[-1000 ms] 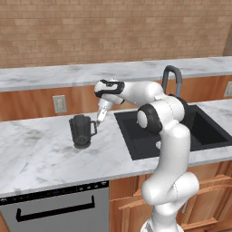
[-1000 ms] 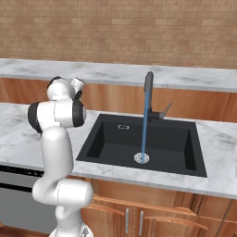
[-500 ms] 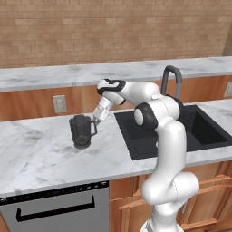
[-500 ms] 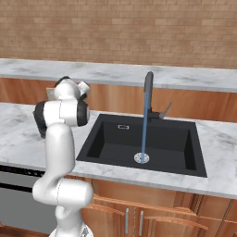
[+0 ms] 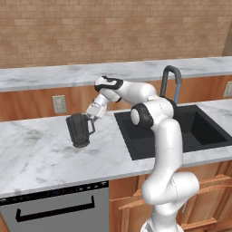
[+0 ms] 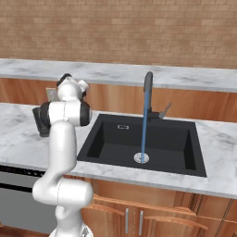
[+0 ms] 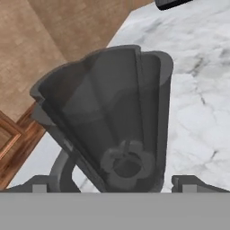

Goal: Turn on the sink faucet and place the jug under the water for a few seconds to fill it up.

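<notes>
One jug [image 5: 79, 130] now tilted, end effector [image 5: 94, 116] closer.

The pincer [image 5: 94, 116] reaches down at the jug [image 5: 79, 130], which tilts on the marble counter [image 5: 41, 154] left of the sink [image 5: 181, 131].

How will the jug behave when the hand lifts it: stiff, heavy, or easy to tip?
The jug looks rigid, so it probably won't deform. The hand view shows it empty inside, so it is likely light. It already leans on the counter, so it may tip if gripped near the rim.
</notes>
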Tool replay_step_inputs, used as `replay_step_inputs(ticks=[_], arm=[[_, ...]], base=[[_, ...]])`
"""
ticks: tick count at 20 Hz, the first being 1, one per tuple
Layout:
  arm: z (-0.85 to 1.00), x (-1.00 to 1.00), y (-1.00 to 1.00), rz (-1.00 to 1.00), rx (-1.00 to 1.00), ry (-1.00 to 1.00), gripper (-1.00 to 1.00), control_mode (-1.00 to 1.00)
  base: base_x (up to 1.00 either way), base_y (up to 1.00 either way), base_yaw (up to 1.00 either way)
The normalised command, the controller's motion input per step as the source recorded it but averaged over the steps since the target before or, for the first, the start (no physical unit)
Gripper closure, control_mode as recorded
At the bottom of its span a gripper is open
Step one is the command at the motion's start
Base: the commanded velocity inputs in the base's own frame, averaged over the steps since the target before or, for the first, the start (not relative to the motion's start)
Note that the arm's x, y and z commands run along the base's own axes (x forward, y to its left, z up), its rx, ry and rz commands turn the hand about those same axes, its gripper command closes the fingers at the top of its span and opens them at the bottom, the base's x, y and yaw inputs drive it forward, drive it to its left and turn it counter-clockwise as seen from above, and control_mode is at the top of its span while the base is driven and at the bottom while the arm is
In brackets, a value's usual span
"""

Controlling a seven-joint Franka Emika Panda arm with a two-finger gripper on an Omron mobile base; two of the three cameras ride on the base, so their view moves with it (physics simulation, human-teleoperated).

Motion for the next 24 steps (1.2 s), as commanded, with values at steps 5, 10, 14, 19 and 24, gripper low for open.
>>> replay_step_inputs(ticks=[5,10,14,19,24], arm=[[-0.29,-0.13,0.1,0.07,0.01,0.0,-1.0,-1.0],[-0.01,-0.24,0.02,0.0,0.0,0.0,-1.0,-1.0],[0.0,-0.1,0.0,0.0,0.0,-0.03,-1.0,-1.0],[-0.02,-0.2,0.0,0.0,-0.01,-0.09,-1.0,-1.0],[0.0,0.0,0.0,0.0,0.0,-0.1,-1.0,-1.0]], base=[[0.0,0.0,0.0],[0.0,0.0,0.0],[0.0,0.0,0.0],[0.0,0.0,0.0],[0.0,0.0,0.0]])
